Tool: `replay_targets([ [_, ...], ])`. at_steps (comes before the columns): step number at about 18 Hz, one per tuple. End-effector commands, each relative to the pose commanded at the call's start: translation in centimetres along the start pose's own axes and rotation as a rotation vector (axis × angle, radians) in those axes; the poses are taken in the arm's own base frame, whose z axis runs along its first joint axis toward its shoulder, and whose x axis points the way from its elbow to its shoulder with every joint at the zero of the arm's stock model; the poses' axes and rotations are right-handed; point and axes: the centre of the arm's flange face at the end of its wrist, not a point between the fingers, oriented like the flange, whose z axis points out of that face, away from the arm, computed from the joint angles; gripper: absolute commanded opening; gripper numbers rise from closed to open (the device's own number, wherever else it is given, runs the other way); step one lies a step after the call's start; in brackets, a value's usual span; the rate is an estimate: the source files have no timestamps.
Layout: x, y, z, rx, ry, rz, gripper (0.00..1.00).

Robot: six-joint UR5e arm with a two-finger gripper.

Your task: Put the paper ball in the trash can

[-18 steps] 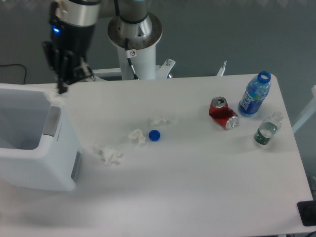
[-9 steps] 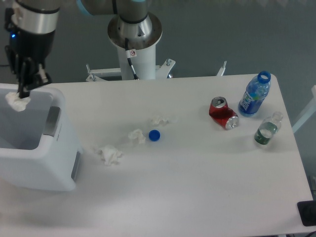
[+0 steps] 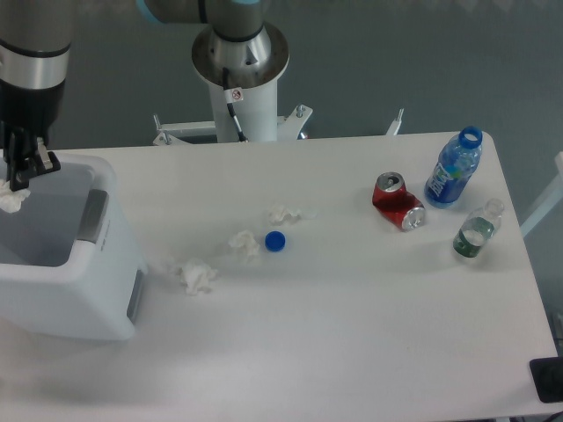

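White and crumpled, the paper ball (image 3: 10,199) hangs at the tip of my tool (image 3: 16,176), over the open mouth of the trash can (image 3: 104,303) at the far left edge of view. My fingers (image 3: 19,169) look pinched together on the ball, so I judge it is not yet let go; the ball sits above the greyish inside, near the can's back left part, and I cannot tell how high above the rim it is. By my reckoning the pick-up and the carry are done, and what is left is to part the fingers so the ball drops in, then to lift clear. Out on the worktop (image 3: 352,316) three other wads lie untouched: a sprawling one (image 3: 193,276) just beside the can, a small one (image 3: 244,242) next to a blue cap (image 3: 275,241), and another (image 3: 288,214) behind them. Well apart to the right stand a red can (image 3: 398,202) on its side, a blue bottle (image 3: 454,171) and a clear bottle (image 3: 477,230).
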Motion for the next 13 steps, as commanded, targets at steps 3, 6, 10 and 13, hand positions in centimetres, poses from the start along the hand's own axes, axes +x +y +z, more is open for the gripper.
replay_targets([
  [3, 0.0, 0.0, -0.2, 0.002, -0.002, 0.000, 0.62],
  [6, 0.1, 0.0, -0.8, 0.008, -0.011, -0.001, 0.82],
  [10, -2.2, 1.5, -1.5, -0.027, -0.086, -0.040, 0.87],
  [13, -6.4, 4.0, -3.6, -0.014, -0.157, -0.129, 0.89],
])
